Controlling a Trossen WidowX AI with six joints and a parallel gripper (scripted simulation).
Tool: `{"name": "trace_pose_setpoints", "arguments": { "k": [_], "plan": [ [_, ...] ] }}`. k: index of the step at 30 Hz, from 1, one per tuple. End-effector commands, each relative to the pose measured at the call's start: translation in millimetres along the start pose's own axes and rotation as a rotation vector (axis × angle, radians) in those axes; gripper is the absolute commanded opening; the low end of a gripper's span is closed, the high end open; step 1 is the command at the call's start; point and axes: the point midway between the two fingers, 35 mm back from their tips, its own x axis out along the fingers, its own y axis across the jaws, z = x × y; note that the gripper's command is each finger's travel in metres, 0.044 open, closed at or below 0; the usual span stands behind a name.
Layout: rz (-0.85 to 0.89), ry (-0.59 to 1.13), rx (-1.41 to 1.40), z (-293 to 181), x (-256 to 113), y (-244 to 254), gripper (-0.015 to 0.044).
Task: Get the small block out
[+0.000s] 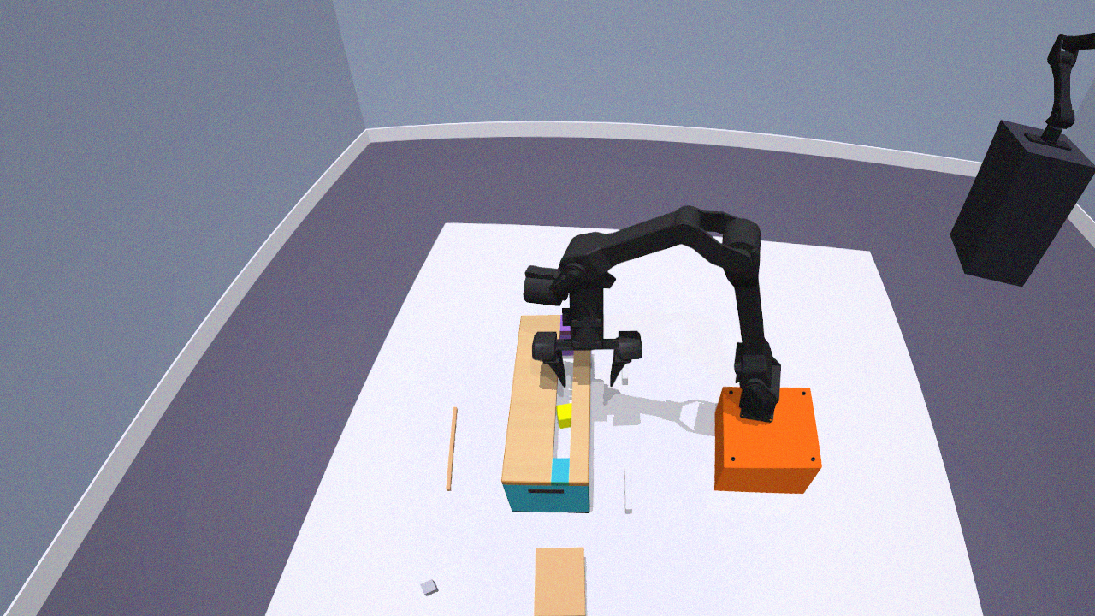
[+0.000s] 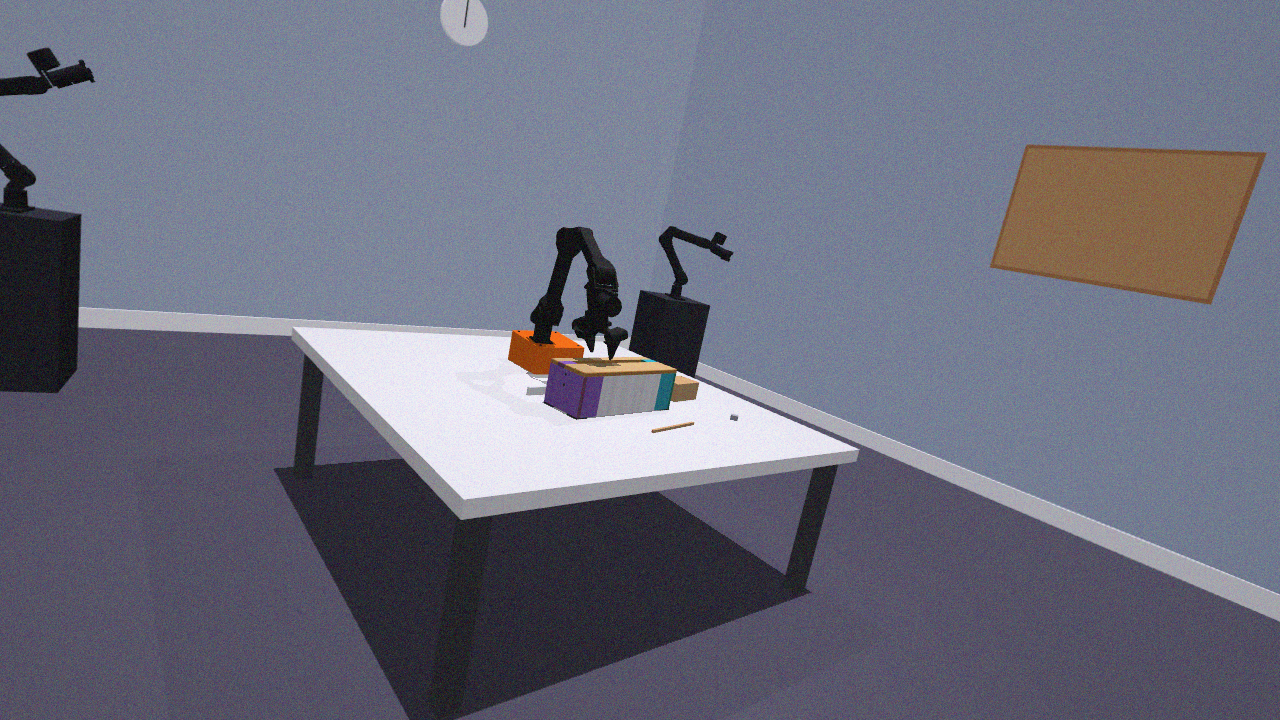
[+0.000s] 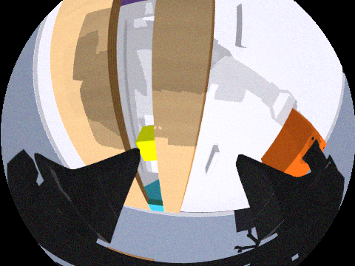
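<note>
The yellow block (image 1: 564,415) (image 3: 147,148) sits inside the box (image 1: 529,429) (image 2: 626,394) (image 3: 177,122), seen through the long slot in its wooden top. It lies nearer the teal end (image 1: 547,499) than the purple end (image 2: 565,390). In the exterior view the block is hidden. My gripper (image 1: 588,384) (image 2: 601,355) (image 3: 191,157) is open and empty, pointing down above the box. One finger appears over the slot and the other beyond the box's side toward the orange base. Which end of the shelf is the closed pocket I cannot tell.
A thin wooden stick (image 1: 452,447) (image 2: 673,427) lies left of the box in the top view. A wooden block (image 1: 559,582) (image 2: 684,388) stands beyond the teal end. A small grey cube (image 1: 429,587) (image 2: 733,417), pale bars (image 3: 239,26) and the orange base (image 1: 769,429) are around.
</note>
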Motion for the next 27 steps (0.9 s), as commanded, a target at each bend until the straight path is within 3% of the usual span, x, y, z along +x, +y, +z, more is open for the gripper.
{"name": "trace_pose_setpoints", "arguments": {
  "k": [1,27],
  "plan": [
    [-0.006,0.007,-0.002,2,8,-2,0.04],
    [-0.007,0.007,-0.001,20,46,-10,0.04]
  ]
}}
